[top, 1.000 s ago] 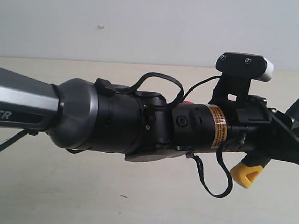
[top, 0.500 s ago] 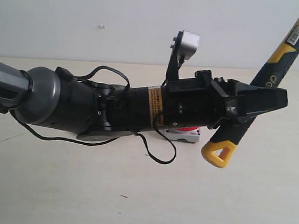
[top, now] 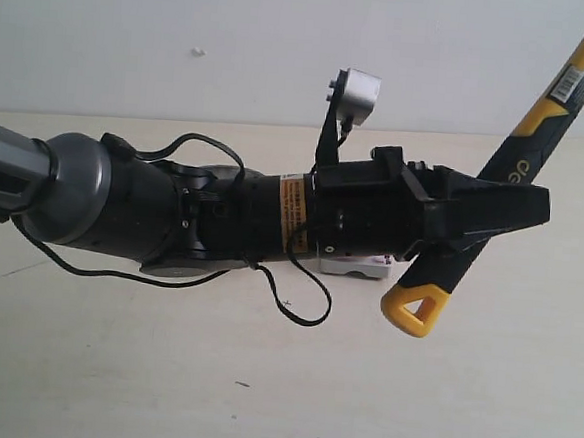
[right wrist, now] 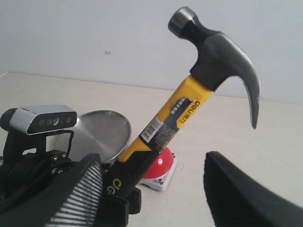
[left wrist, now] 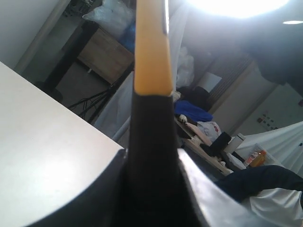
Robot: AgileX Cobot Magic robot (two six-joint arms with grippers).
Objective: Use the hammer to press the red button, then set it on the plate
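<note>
The left gripper [top: 498, 208] is clamped on the hammer [top: 538, 136] at the black lower part of its handle. The hammer is held off the table [top: 161, 370], tilted, head up and yellow loop down. Below the handle sits the button [right wrist: 159, 165], with the plate [right wrist: 102, 132] just beside it. The right gripper [right wrist: 156, 198] is partly open and holds nothing.
</note>
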